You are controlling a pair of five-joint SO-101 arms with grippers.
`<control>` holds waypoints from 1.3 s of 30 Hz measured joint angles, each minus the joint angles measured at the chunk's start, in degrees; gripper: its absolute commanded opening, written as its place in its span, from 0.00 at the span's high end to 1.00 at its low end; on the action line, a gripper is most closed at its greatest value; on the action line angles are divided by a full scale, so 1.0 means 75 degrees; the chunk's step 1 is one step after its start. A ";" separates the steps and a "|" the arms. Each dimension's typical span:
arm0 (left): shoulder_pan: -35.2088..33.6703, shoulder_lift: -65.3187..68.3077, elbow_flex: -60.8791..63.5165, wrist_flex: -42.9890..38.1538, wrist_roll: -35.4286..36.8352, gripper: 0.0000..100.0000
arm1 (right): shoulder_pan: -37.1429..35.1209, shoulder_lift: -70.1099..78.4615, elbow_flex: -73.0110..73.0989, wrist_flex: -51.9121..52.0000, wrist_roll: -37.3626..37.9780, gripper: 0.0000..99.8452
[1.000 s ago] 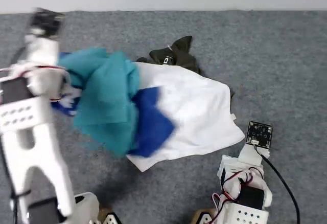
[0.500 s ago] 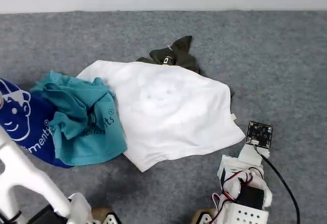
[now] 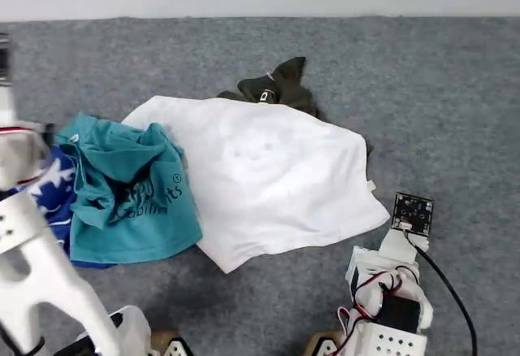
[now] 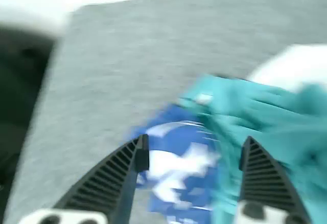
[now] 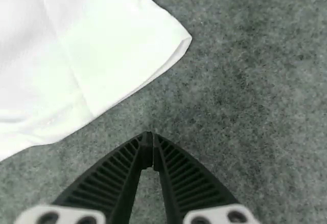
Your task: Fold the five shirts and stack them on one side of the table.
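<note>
A white shirt [image 3: 268,181] lies spread flat in the middle of the table. A crumpled teal shirt [image 3: 130,197] overlaps its left edge, and a blue printed shirt [image 3: 50,189] sticks out from under the teal one. A dark shirt [image 3: 278,86] is bunched behind the white one. My left gripper [image 4: 196,141] hangs open above the blue shirt [image 4: 179,165] and the teal shirt [image 4: 255,111], holding nothing. My right gripper [image 5: 149,136] is shut and empty over bare carpet, just off the white shirt's corner [image 5: 168,45].
The left arm [image 3: 24,242] stands tall along the table's left edge. The right arm's base [image 3: 390,311] and its camera board [image 3: 413,212] sit at the front right. Grey carpet [image 3: 439,112] covers the table, with a pale wall behind.
The teal and blue shirts, hanging from the left gripper a second ago, now lie in a heap at the left. The left arm swung left, then came back over them. The right arm kept still.
</note>
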 measured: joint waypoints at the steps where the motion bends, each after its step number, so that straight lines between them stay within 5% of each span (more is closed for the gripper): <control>1: 0.0363 0.0012 0.0000 0.0211 0.0000 0.76 | 0.0000 0.0000 0.0000 0.0000 0.0000 0.99; 11: 0.3645 0.1735 0.1172 -0.0094 0.0422 0.88 | 0.0000 0.0000 0.0000 0.0000 0.0000 0.99; 20: 0.4032 0.4489 0.1219 -0.0610 0.0457 0.98 | 0.0000 0.0000 0.0000 0.0000 0.0000 0.99; 27: 0.2473 0.5814 0.1172 -0.1043 0.0387 0.99 | 0.0000 0.0000 0.0000 0.0000 0.0000 0.99; 39: -0.1524 0.5884 0.1160 -0.1993 -0.1500 0.99 | 0.0000 0.0000 0.0000 0.0000 0.0000 0.99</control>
